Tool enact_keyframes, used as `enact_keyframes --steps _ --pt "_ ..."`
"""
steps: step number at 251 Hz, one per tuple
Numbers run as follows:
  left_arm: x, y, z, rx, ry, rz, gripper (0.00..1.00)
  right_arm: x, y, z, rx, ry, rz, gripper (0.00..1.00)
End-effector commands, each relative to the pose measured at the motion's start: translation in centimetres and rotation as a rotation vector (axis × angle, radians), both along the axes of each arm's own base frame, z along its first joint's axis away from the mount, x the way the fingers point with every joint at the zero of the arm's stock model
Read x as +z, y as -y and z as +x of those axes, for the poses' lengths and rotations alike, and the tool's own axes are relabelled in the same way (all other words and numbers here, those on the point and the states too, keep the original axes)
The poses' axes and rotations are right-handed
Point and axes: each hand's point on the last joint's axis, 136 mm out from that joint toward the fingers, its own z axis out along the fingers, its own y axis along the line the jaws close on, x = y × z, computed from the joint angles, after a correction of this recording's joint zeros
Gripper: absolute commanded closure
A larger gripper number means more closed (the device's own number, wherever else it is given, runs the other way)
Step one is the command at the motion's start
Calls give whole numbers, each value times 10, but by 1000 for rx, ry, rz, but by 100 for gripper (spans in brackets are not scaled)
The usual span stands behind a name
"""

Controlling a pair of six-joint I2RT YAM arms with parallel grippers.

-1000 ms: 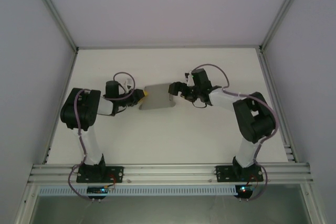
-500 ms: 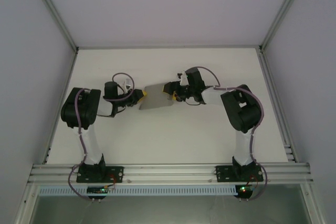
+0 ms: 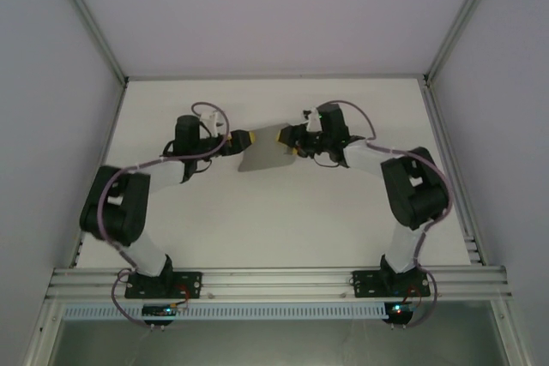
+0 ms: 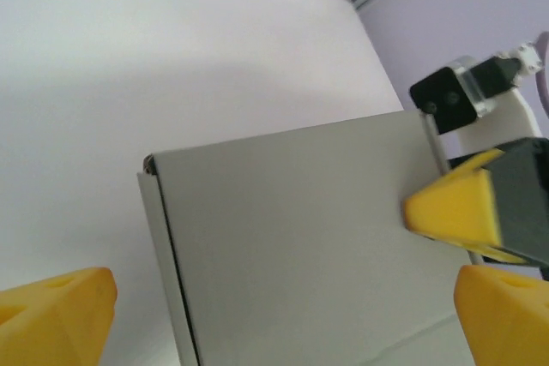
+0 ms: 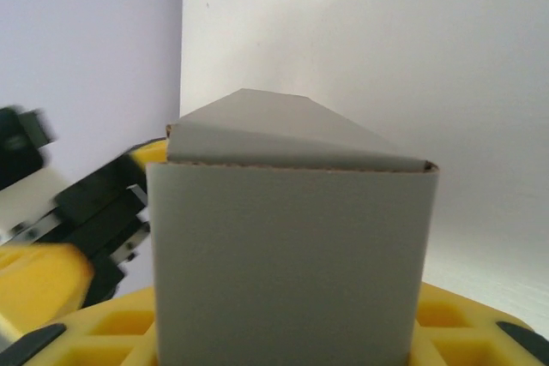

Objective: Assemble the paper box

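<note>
The paper box [image 3: 268, 148] is an opened-up box of grey card with some depth, held up over the middle of the table. My right gripper [image 3: 290, 137] is shut on its right end. In the right wrist view the card [image 5: 287, 255] stands between the yellow fingers [image 5: 463, 319], and a folded flap peaks at its top. My left gripper [image 3: 244, 139] stands wide open at the box's left end. In the left wrist view its yellow fingertips [image 4: 60, 315] sit far apart on either side of the grey panel [image 4: 292, 229] without touching it. The right gripper's yellow finger [image 4: 455, 203] presses on that panel's far edge.
The white table [image 3: 274, 220] is walled by pale panels on the left, right and back. An aluminium rail [image 3: 274, 280] runs along the near edge where both arm bases are bolted. Purple cables loop over both wrists.
My left gripper has let go of the box, opened wide and moved further back. My right gripper has closed on the box's right end, and the box has shifted slightly back and right.
</note>
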Motion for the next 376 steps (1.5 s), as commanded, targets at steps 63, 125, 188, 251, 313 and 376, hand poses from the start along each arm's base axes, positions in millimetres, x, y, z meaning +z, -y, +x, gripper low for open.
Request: enact_keyframes --steps 63,125,188,251,313,376 --pt "59 51 -77 -209 742 550 0 60 102 -19 -192 -18 -100 61" --pt "46 85 -101 -316 1005 927 0 94 114 -43 -172 -194 -5 59" --pt "44 93 -72 -199 1097 1104 0 83 108 -58 -152 -387 57 57" --pt "44 106 -74 -206 1151 1047 1 56 105 -71 -137 -523 19 57" --pt "39 116 -81 -272 1147 977 5 56 89 -69 -106 -563 60 57" --pt "46 111 -70 -217 1131 943 19 59 80 -76 -77 -576 73 57"
